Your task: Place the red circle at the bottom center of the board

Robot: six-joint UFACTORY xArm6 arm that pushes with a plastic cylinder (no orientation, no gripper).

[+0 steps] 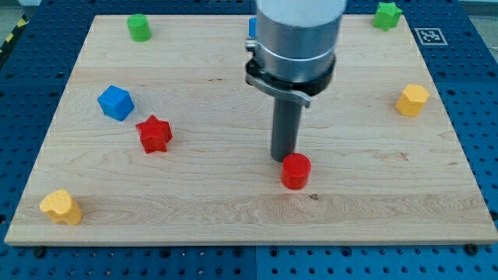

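Note:
The red circle (pixel 296 171) stands on the wooden board (pixel 373 179), a little right of centre and toward the view's bottom. My tip (pixel 282 159) touches its upper-left side, just above and left of it. The rod rises from there toward the view's top, and the arm's grey body covers part of the board's top middle.
A red star (pixel 154 134) and a blue cube (pixel 115 103) lie at the left. A yellow block (pixel 61 207) sits at the bottom left, a yellow hexagon (pixel 412 99) at the right. Green blocks sit at the top left (pixel 139 26) and top right (pixel 387 15). A blue block (pixel 251 26) shows partly behind the arm.

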